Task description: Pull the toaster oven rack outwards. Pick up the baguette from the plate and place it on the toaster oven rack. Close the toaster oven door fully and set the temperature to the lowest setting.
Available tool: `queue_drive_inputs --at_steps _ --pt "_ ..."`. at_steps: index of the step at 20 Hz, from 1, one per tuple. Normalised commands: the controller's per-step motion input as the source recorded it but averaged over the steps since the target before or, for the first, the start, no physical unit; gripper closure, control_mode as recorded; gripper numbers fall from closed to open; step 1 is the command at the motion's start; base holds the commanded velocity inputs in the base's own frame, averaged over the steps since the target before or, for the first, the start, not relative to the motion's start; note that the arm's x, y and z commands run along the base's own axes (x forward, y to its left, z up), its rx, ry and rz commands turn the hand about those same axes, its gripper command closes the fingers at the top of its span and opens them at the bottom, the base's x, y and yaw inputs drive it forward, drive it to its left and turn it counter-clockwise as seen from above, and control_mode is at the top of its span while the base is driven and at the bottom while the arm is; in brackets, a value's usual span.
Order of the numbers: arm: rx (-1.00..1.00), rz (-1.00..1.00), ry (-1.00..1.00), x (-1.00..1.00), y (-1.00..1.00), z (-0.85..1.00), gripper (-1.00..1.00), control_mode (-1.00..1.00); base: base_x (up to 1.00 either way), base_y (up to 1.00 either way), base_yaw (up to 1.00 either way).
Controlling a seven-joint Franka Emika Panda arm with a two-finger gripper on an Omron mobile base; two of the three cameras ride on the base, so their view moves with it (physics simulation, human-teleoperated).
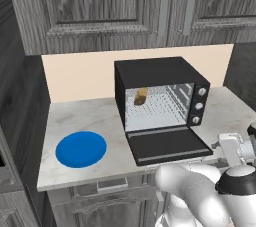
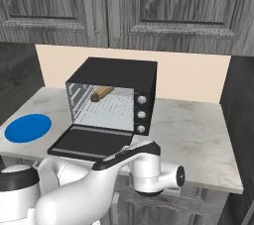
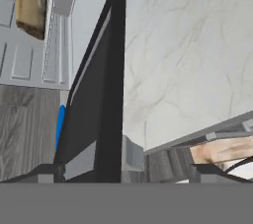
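The black toaster oven [image 1: 160,73] stands on the counter with its door [image 1: 167,144] folded down flat toward me. Inside, the silver wire rack [image 1: 155,108] lies within the cavity. The tan baguette [image 1: 141,96] rests at the rack's back left, also visible in the right base view as the baguette [image 2: 101,93] and in the hand view as the baguette [image 3: 32,3]. The blue plate [image 1: 81,149] sits bare, left of the oven. My gripper [image 3: 131,173] is open, fingertips wide apart with nothing between them, low by the door [image 3: 106,94] at the counter's front edge.
Three silver knobs [image 1: 199,106] run down the oven's right face. Marble counter [image 2: 193,130] stretches right of the oven. Dark wood cabinets [image 1: 100,6] hang above, and a dark wall [image 2: 238,110] bounds the right end. My own arm [image 2: 99,179] crosses the foreground.
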Motion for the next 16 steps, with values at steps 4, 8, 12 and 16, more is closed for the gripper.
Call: queue_drive_inputs --at_steps 4,8,12,16 --pt "0.05 0.00 -0.03 -0.01 0.11 -0.02 -1.00 -1.00 0.00 0.00 0.00" --pt "0.11 0.00 -0.11 -0.17 0.04 0.02 -1.00 -1.00 0.00 0.00 0.00" --pt "0.09 0.00 -0.10 -0.05 0.01 0.14 -1.00 -1.00 0.00 0.00 0.00" --pt "0.08 0.00 -0.07 0.00 0.08 0.28 -1.00 -1.00 0.00 0.00 0.00"
